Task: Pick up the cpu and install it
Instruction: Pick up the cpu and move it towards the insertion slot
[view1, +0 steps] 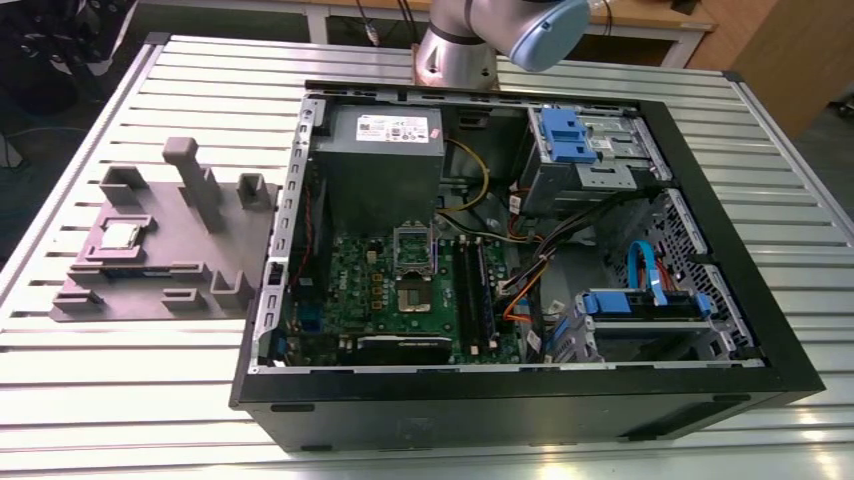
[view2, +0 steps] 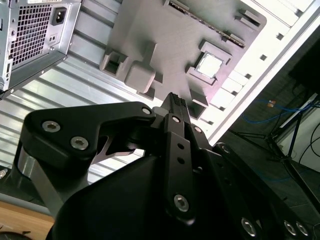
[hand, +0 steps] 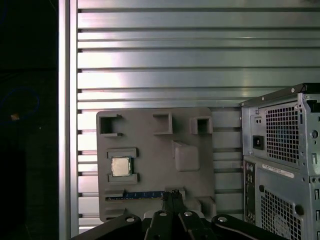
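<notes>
The cpu is a small silver square lying flat in a recess of the purple-grey tray, on the exterior view's left. It appears in both wrist views, well below the camera. My gripper hangs high over the tray, apart from the cpu, nearer the tray's edge with the long slot. Its fingers are shut together with nothing between them. The motherboard's bare socket sits inside the opened computer case.
The case lies on its side on a slatted metal table, holding a power supply, blue drive brackets and cables. Upright blocks rise from the tray. A memory stick lies in the tray's slot.
</notes>
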